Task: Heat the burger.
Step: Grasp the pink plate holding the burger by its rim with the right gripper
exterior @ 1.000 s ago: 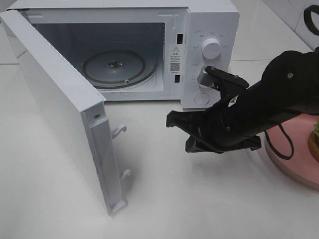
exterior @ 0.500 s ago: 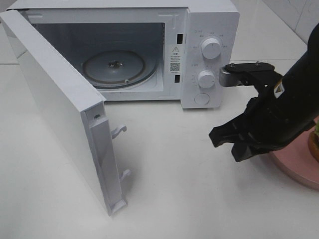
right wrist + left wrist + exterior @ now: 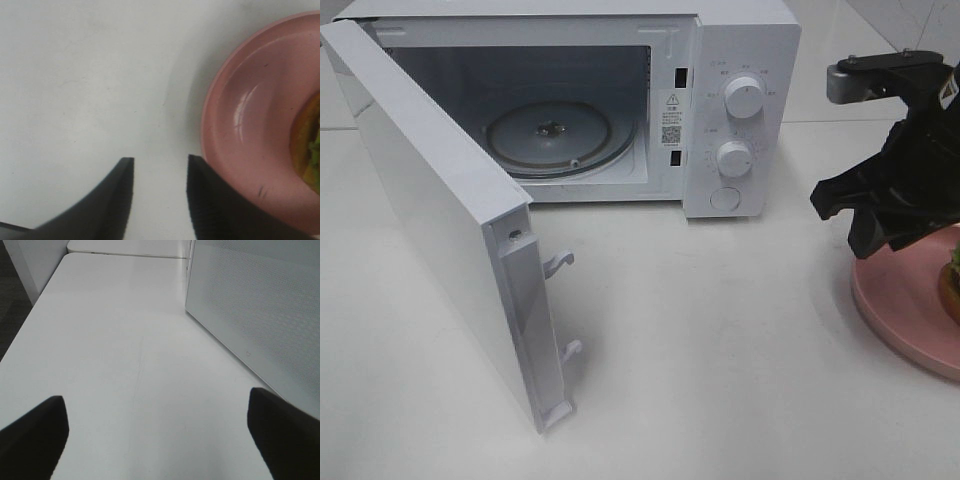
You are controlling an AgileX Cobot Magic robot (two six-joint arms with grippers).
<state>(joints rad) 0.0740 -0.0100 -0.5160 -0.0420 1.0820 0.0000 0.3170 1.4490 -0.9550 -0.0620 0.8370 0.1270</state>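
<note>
Right of the microwave point(image 3: 740, 60), over white tabletop point(image 3: 720, 350), my right gripper point(image 3: 160, 160) hangs with fingers apart, empty, beside the burger's point(image 3: 307, 140) pink plate point(image 3: 240, 100); left gripper's point(image 3: 156, 396) spread wide too.

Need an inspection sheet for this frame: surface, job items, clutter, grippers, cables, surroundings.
Surface: white table, no spills or marks seen.
Job's things: burger only partly in view, sitting on the pink plate; microwave with its door swung wide open and the glass turntable bare.
Clutter: nothing seen.
Grippers: left gripper open, holding nothing, over the table beside the door; right gripper open, holding nothing, over the table just off the plate's rim.
Cables: nothing seen.
Surroundings: dark floor past the table's edge.
</note>
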